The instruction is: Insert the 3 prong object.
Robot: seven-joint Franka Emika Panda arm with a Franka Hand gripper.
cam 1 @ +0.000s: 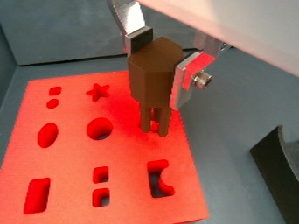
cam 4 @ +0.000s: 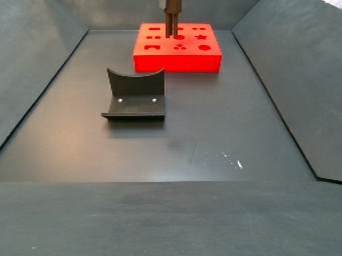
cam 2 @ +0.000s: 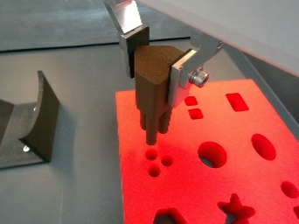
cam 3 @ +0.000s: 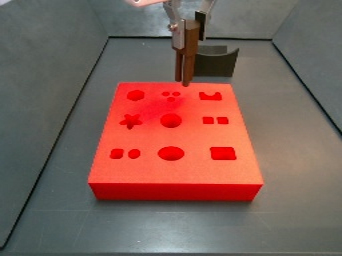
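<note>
Wrist views, gripper [cam 1: 162, 61]: both silver fingers [cam 1: 135, 26] are pressed flat against the sides of the 3 prong object [cam 1: 153, 83], closed to that piece's width and holding it upright.
Wrist views, 3 prong object: dark brown, faceted body; in both wrist views the prong tips hang over the red board [cam 1: 70, 171], and whether they touch it cannot be told.
Wrist view, holes: three small round holes [cam 2: 160, 160] lie in the board just beside the prong tips [cam 2: 151, 138].
Wrist view, fixture [cam 2: 33, 122]: dark bracket standing on the grey floor, off the board's edge.
Side view, gripper [cam 3: 189, 22]: above the board's 12 o'clock edge, gripping the brown piece [cam 3: 190, 55], which stands vertical with its lower end near the three holes [cam 3: 170, 96].
Side view, board [cam 4: 181, 62]: at 12 o'clock of the floor; the piece [cam 4: 171, 17] rises upright over it; the fixture [cam 4: 134, 97] sits well apart, nearer the middle.
</note>
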